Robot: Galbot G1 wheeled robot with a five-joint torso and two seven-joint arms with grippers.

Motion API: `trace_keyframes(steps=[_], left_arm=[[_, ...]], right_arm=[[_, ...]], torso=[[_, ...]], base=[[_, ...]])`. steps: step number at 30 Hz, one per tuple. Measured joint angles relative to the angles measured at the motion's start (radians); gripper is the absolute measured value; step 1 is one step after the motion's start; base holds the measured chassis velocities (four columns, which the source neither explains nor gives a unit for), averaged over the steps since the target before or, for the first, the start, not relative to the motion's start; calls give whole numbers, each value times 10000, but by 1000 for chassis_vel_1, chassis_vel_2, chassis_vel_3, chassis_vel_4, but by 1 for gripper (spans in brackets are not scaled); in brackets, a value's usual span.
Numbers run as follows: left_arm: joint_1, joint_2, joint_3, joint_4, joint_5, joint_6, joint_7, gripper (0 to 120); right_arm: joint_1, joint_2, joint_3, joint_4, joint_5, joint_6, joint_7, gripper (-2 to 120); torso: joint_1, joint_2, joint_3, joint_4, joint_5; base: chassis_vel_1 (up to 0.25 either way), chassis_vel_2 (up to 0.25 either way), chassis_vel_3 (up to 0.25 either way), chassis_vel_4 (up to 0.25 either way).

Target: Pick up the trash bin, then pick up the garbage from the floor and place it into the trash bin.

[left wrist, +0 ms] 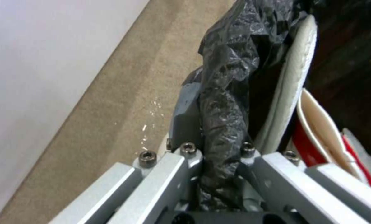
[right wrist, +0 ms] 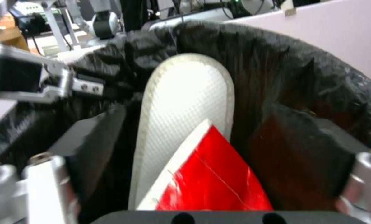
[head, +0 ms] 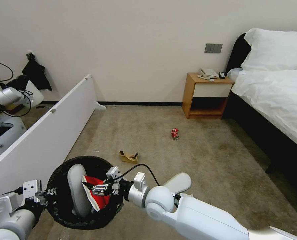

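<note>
Head view: the trash bin (head: 60,203), black-lined, sits low at the robot's left front over the carpet (head: 205,156), just beside a white panel (head: 45,133); a white slipper (head: 77,190) stands on end inside it with a red-white carton (head: 96,195) leaning against it. The left wrist view adds what the head view cannot resolve: the left gripper (left wrist: 218,161) is pinched on the bag-covered rim, black plastic bunched between its fingers (left wrist: 185,124). The right wrist view looks straight into the bin mouth; the right gripper (right wrist: 218,161) hangs over the carton with its fingers (right wrist: 90,137) spread wide, gripping nothing (contact with the carton cannot be judged). Further out on the carpet lie torn brown cardboard (head: 128,156) and a crushed red can (head: 175,133), well apart; a second slipper (head: 178,182) lies just behind the right arm, partly hidden by it. A nightstand (head: 206,96) and bed (head: 275,96) stand beyond.
</note>
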State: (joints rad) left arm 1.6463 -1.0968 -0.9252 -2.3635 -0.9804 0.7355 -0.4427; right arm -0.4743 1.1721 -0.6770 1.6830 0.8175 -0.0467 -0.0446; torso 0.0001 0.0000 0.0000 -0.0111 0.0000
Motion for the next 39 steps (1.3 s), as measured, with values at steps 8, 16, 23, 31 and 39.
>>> trace_keyframes(steps=[8,16,23,31,39], left_arm=[[-85,25,-13,135,67,0,-53,2],[-75,-76,-64,199,132,0,-9,1],[-97,-174,-122,283,160,0,64,1],[-188,-290,-221,365,242,-1,102,1],[-233,-354,-234,328,415,0,113,1]], right_arm=[[-413,-84,1370,379,-464,1217,10,100],[-1294,-587,4276,877,-174,1016,112,100],[-2867,-1438,6553,1120,-460,885,291,100],[-4122,-1749,7441,1397,-1043,831,1455,100],[-4899,-1709,7774,1539,-1618,539,2086,100]], torso=[[0,0,0,0,2],[0,0,0,1,2],[0,0,0,-5,2],[0,0,0,0,2],[0,0,0,4,2]], base=[[0,0,0,0],[0,0,0,0],[0,0,0,0],[0,0,0,0],[0,0,0,0]])
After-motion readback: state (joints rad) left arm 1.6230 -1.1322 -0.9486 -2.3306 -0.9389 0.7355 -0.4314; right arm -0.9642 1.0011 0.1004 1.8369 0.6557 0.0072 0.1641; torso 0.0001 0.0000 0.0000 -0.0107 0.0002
